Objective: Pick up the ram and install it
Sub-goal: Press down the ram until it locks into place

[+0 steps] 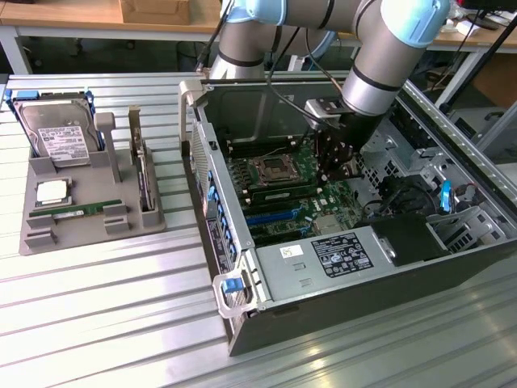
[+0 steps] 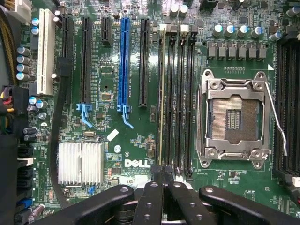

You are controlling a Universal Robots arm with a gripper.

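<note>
On the slatted metal table (image 1: 97,323) in the exterior view: one grey tray (image 1: 89,182) at nine o'clock and one open computer case (image 1: 323,311) from centre to three o'clock, well apart from the tray.

Counted in the tray: one silver hard drive (image 1: 56,133) propped at its eleven o'clock corner, one square processor chip (image 1: 52,192) flat just below that, one upright card (image 1: 144,174) on edge along the three o'clock side, and one ram (image 1: 77,212). Lay flat in its cradle toward the tray's six o'clock edge, green, untouched, far from the arm.

Held in the case: one green motherboard (image 1: 279,206), one silver box with a label (image 1: 323,259) at six o'clock of the board, and one gripper (image 1: 339,166) reaching down at about three o'clock of the open processor socket (image 1: 271,170).

Seen from the wrist: one processor socket (image 2: 233,119), lid frame down and empty; four long black memory slots (image 2: 180,93) side by side next to it; one blue slot (image 2: 124,61); one white slot (image 2: 45,51); one finned silver heatsink (image 2: 79,162). Stood in the memory slot farthest from the socket: a thin pale strip, edge-on; could not tell what.

Gripper (image 2: 164,174) pressed together, fingers (image 2: 157,187) touching, pinching nothing, poised over the end of those memory slots.
</note>
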